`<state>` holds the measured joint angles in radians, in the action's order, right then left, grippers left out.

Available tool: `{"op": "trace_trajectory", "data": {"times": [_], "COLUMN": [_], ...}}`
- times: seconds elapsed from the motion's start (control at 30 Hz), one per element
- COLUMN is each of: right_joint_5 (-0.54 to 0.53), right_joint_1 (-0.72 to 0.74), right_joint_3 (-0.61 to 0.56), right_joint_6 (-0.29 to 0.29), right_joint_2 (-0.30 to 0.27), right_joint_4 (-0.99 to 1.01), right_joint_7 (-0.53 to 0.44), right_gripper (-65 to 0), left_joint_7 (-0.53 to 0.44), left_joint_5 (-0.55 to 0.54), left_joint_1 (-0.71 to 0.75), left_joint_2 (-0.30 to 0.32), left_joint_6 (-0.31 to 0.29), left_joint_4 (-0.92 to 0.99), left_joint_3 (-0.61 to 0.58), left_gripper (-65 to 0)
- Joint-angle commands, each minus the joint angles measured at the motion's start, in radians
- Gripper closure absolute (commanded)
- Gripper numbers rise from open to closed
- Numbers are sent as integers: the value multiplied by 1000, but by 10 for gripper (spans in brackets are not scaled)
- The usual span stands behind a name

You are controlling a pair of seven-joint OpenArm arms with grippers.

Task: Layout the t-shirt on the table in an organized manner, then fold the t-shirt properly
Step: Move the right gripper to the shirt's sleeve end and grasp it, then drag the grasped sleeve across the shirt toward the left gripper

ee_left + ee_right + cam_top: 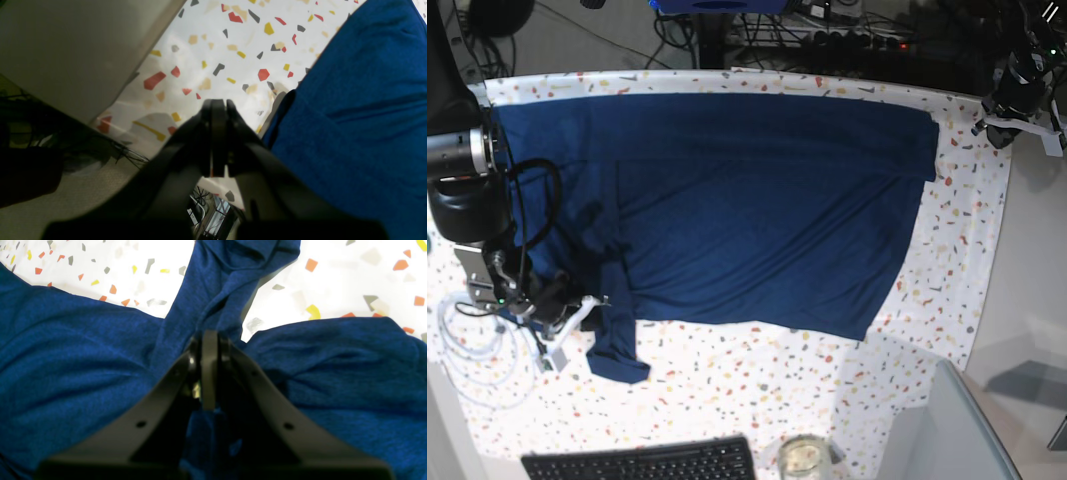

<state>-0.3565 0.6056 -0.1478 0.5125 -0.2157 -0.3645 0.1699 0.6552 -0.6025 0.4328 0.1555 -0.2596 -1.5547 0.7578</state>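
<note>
The dark navy t-shirt (757, 200) lies spread across the speckled table (727, 380), with one sleeve (617, 345) hanging toward the front left. My right gripper (210, 336) is shut on a raised fold of that sleeve (217, 290); in the base view it (587, 308) is at the shirt's front left corner. My left gripper (218, 105) is shut and empty, well above the table beside the shirt's edge (350, 116). The left arm (1017, 85) is at the far right corner of the table.
A plain grey surface (1037, 260) borders the table on the right and shows in the left wrist view (73, 50). A black keyboard (642, 462) and a glass jar (802, 458) sit at the front edge. White cables (477, 345) lie at the left.
</note>
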Motion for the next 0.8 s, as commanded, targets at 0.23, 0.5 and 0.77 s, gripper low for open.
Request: {"op": "trace_trajectory", "data": {"times": [0.23,0.5,0.77], "right_joint_5": [-16,-16,-43], "right_joint_1": [-137,-356,-603], "right_joint_3": [113,250,245], "right_joint_6": [70,73,73], "right_joint_2": [-3,37,115], "right_joint_4": [-388,-871,-1174], "right_joint_7": [178,440,515], "right_gripper": [0,0,0], "left_joint_7": [-18,-18,-19], "left_joint_5": [-7,-7,-7], "left_joint_1": [1,-5,-5], "left_joint_2": [17,17,17], "left_joint_6": [0,0,0], "left_joint_4": [-13,-13,-13], "left_joint_3": [10,2,2], "left_gripper": [0,0,0]}}
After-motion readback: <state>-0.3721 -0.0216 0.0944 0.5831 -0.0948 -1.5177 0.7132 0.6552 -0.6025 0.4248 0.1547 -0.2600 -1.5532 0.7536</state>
